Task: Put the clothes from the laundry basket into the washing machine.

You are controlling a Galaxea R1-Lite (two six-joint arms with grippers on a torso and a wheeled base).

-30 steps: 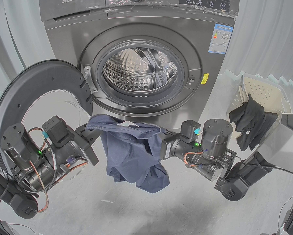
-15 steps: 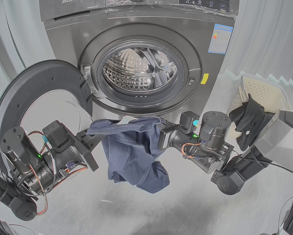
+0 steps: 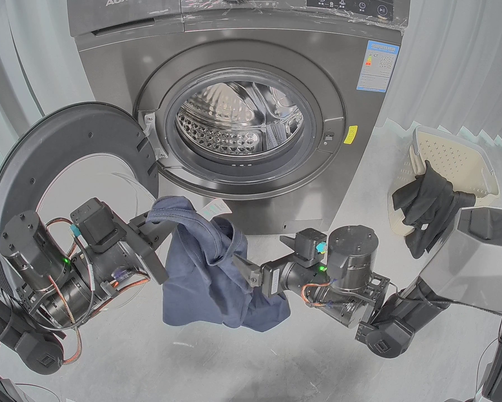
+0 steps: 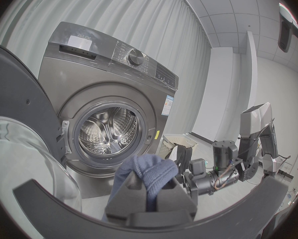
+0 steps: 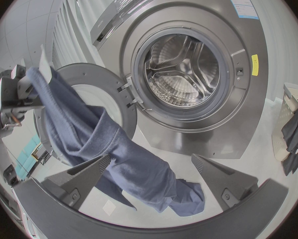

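**Step in hand (judged):** get blue top into drum.

**Claws:**
- Left claw (image 4: 152,190) is clenched on the collar of the blue top (image 3: 206,277), centre-left of head view, below the open drum (image 3: 237,121) of the washing machine (image 3: 111,57).
- Right claw (image 5: 149,158) is open and grasps nothing. Its jaws stand either side of the hanging cloth, lower centre.

**Rec.:**
- Shut right claw on mid-body before lifting, or the tail may drag or snag on the seal.
- Raise both claws above the lower lip of the opening and lead w/ the bunched end.
- Keep clear of the door (image 3: 66,140), swung open at left.

**Item cond.:**
- Navy knit, limp, hanging in long folds from 1 grip pt, w/ white label (image 3: 214,207) at collar.
- Hem sits low; cannot tell if it touches the floor.
- 1 black garment (image 3: 429,207) is draped over the rim of the laundry basket (image 3: 457,157) at right, not yet loaded.
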